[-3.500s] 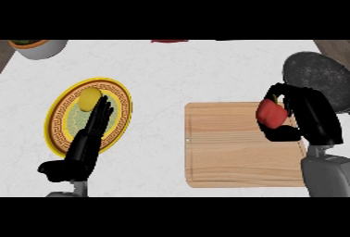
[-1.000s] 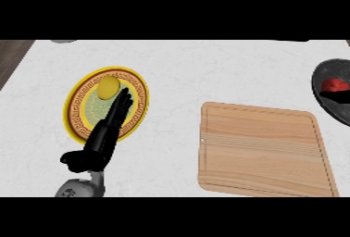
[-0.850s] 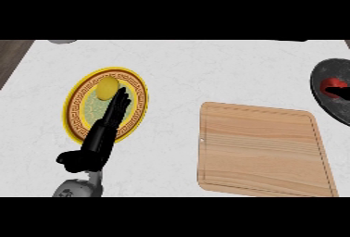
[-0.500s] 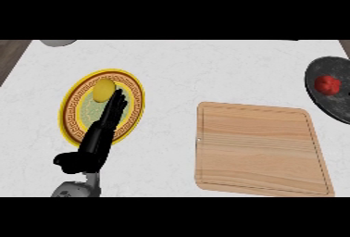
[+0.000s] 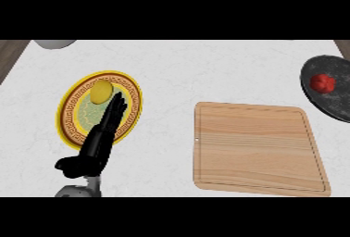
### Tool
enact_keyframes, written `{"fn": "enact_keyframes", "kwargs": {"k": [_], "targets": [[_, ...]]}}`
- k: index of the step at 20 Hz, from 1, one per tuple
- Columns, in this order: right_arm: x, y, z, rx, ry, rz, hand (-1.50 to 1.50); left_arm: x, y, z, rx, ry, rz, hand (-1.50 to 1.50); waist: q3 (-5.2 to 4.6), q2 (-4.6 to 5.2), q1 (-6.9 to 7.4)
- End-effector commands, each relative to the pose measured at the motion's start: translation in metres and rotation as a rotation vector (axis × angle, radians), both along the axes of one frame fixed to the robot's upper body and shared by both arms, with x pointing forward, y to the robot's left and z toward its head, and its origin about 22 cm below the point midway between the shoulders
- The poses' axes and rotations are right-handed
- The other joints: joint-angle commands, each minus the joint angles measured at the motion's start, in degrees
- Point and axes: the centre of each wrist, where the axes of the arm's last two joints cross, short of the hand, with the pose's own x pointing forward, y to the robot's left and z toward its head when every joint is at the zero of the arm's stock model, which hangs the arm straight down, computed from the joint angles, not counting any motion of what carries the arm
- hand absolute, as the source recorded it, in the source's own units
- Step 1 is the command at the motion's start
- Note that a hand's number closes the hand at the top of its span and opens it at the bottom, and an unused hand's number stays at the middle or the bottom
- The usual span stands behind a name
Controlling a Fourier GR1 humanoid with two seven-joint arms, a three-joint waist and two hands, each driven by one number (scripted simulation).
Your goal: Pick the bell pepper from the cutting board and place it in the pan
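The bell pepper had left the cutting board and now lay in the pan at the right edge of the counter. The right hand that carried it had gone from view. The left hand rested over the yellow plate, fingers straight, holding nothing. To my eye, the job looked done.

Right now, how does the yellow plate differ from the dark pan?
The plate has a yellow rim, a patterned band and a greenish centre; the pan is plain dark grey. The plate holds a yellow food item; the pan holds the red bell pepper. The left robot hand shows over part of the plate; nothing covers the pan, which the view's right edge cuts off. Both are round and hold one item.
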Motion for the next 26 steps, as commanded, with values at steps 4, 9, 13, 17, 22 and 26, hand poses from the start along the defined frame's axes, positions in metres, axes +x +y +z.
{"fn": "enact_keyframes", "kwargs": {"k": [4,9,13,17,22,26], "targets": [[-0.034,-0.015,-0.016,-0.024,-0.023,0.094,-1.5,0.0,0.002,0.004,0.01,-0.009,0.009,0.0,-0.03,-0.24,-0.36],[-0.047,-0.025,-0.012,-0.042,-0.013,0.084,-1.5,0.002,0.02,0.009,0.004,0.007,-0.001,0.0,-0.03,-0.35,-0.28],[-0.049,-0.022,-0.019,-0.058,0.007,0.106,-1.5,-0.003,0.01,0.0,-0.007,0.004,0.008,0.0,-0.08,-0.42,-0.45],[-0.051,-0.021,-0.024,-0.085,-0.003,0.085,-1.5,0.002,0.009,0.001,0.017,0.031,0.016,0.0,-0.1,-0.45,-0.6],[-0.052,-0.024,-0.019,-0.114,0.029,0.084,-1.5,0.011,0.015,0.006,0.0,0.013,0.018,0.0,-0.12,-0.46,-0.69],[-0.061,-0.027,-0.022,-0.141,0.039,0.069,-1.5,-0.008,0.011,0.0,-0.002,0.01,0.016,0.0,-0.1,-0.57,-0.36]]}}
